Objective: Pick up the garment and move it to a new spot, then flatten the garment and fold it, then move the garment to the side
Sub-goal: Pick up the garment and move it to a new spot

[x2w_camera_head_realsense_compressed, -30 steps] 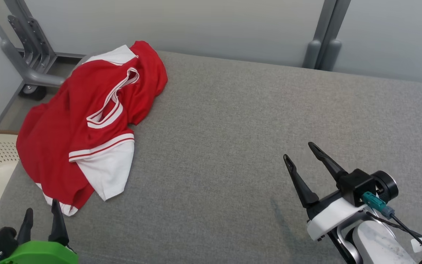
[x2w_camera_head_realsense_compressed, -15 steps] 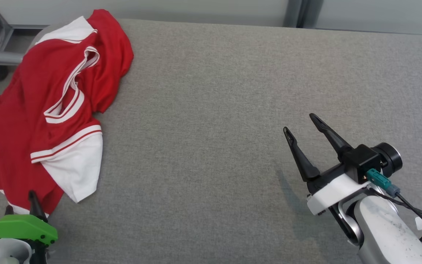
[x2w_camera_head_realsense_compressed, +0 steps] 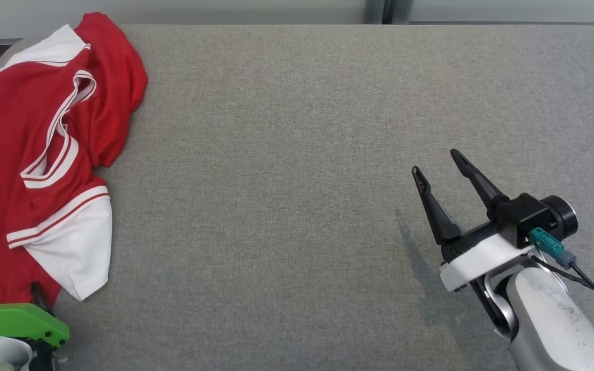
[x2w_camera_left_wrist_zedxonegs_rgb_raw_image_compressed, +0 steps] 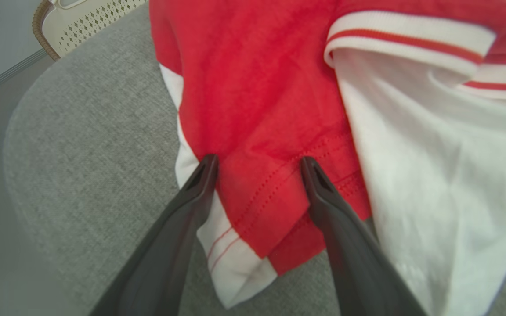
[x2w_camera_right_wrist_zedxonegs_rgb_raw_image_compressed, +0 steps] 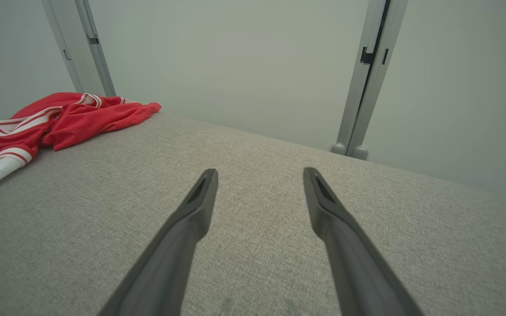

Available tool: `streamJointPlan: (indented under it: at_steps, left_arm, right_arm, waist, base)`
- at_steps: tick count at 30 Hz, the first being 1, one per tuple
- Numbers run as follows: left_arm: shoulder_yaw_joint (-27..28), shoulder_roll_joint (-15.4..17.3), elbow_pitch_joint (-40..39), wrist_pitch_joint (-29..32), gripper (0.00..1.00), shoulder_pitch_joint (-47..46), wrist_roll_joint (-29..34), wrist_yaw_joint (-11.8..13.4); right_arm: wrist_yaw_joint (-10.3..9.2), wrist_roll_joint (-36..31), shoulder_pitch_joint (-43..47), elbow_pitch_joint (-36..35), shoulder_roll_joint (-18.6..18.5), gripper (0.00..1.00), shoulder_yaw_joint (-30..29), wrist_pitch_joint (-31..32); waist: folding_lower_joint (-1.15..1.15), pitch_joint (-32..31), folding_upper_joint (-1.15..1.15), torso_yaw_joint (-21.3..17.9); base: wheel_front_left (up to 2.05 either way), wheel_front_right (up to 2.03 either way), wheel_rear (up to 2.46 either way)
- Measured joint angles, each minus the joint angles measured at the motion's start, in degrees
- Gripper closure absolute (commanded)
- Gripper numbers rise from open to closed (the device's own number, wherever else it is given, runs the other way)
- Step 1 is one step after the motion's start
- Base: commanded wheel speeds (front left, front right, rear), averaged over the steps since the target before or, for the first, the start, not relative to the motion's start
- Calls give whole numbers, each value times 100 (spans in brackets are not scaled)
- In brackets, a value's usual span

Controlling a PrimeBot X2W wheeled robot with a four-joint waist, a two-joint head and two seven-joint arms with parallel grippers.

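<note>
Left pincer [x2w_camera_left_wrist_zedxonegs_rgb_raw_image_compressed: 258, 161] has advanced, open, over garment [x2w_camera_left_wrist_zedxonegs_rgb_raw_image_compressed: 257, 87] hem.

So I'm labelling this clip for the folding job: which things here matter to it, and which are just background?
Job in hand: red and white garment, crumpled on the robot's left; left gripper, open over its hem; right gripper, open above the grey padded surface.
Lying about: cream perforated basket; grey metal post.
</note>
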Motion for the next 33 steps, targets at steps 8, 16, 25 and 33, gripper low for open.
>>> streamJointPlan:
  at_steps: [8,16,25,33]
  left_arm:
    - [7,116,243,127,100,-137,-42,-5]
    - [-360,70,-44,126,100,-374,-21,-557]
    - [-1997,-621,-1661,433,100,-1339,121,-1227]
    - [-3973,-600,-3306,1272,100,-1770,-992,-1163]
  right_arm:
    - [1,37,-1,0,3,0,-33,0]
    - [8,47,-1,49,26,0,-76,0]
    - [20,90,8,97,219,0,8,0]
    - [57,142,7,81,399,0,157,0]
  waist:
    - [0,-29,0,-10]
    - [0,-139,0,-34]
    - [0,-427,0,-25]
    - [0,-611,0,-284]
  base:
    - [0,0,0]
    - [0,0,0]
    - [0,0,0]
    - [0,0,0]
